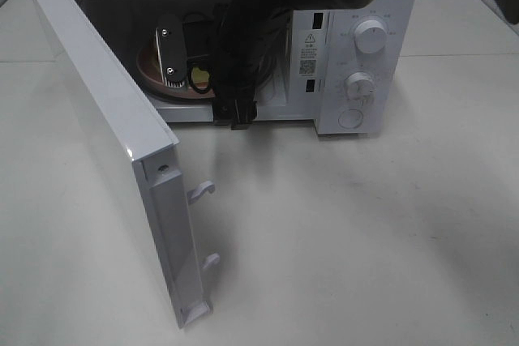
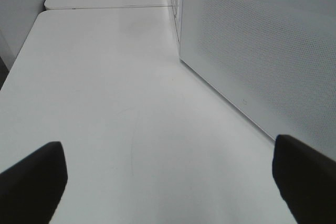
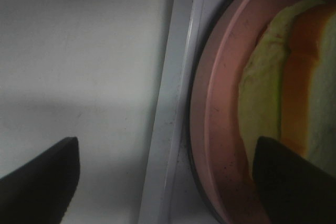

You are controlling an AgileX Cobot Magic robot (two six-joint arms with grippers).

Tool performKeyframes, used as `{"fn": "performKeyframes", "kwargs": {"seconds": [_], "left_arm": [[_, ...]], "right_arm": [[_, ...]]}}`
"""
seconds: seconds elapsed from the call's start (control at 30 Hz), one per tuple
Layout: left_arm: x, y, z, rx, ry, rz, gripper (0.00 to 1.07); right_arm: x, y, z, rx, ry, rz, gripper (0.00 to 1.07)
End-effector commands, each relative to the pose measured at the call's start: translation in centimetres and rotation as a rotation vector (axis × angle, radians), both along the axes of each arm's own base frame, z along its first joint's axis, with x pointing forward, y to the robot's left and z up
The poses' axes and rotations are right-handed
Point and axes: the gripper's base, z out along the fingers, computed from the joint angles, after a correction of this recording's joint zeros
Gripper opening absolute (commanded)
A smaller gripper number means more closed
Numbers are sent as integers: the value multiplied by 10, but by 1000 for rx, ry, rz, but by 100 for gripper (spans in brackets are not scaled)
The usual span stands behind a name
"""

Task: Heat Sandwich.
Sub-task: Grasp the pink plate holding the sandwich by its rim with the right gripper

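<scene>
While the microwave (image 1: 357, 54) is standing on the white counter (image 1: 365, 241) with its door (image 1: 105, 143) swung wide toward the camera, the right arm (image 1: 251, 46) is reaching into the cavity from above. Its right claw (image 3: 168, 177) is spread open, with 1 dark fingertip (image 3: 37, 177) hanging over the oven's white wall and the other over the sandwich (image 3: 286, 93). That sandwich, showing pale yellow-green and orange layers, is lying on the round pink plate (image 3: 215, 129) inside the microwave. From the high camera only a slice of the plate is showing behind the arm and its cables. The left claw (image 2: 168, 182) is also gaping wide, hanging low over bare counter just beside the microwave's perforated side panel (image 2: 262, 51), gripping nothing.
</scene>
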Motion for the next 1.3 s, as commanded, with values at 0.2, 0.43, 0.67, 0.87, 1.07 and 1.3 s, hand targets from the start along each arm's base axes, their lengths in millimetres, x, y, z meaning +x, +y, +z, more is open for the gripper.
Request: {"fn": "performKeyframes", "kwargs": {"seconds": [0.2, 0.43, 0.67, 0.87, 1.07, 1.3], "left_arm": [[-4, 0, -1, 1, -24, 5, 103], [-4, 0, -1, 5, -24, 7, 103], [-4, 0, -1, 5, -24, 7, 103], [-4, 1, -1, 6, -24, 8, 103], [-4, 1, -1, 6, -24, 8, 103], [-4, 1, -1, 6, -24, 8, 103]], "right_arm": [[25, -4, -13, 1, -18, -24, 86], [33, 2, -24, 11, -16, -39, 84], [36, -1, -35, -4, 2, -47, 82], [36, -1, -35, -12, -6, -45, 80], [33, 4, -34, -10, -10, -33, 76], [32, 2, -35, -21, 5, -43, 32]]}}
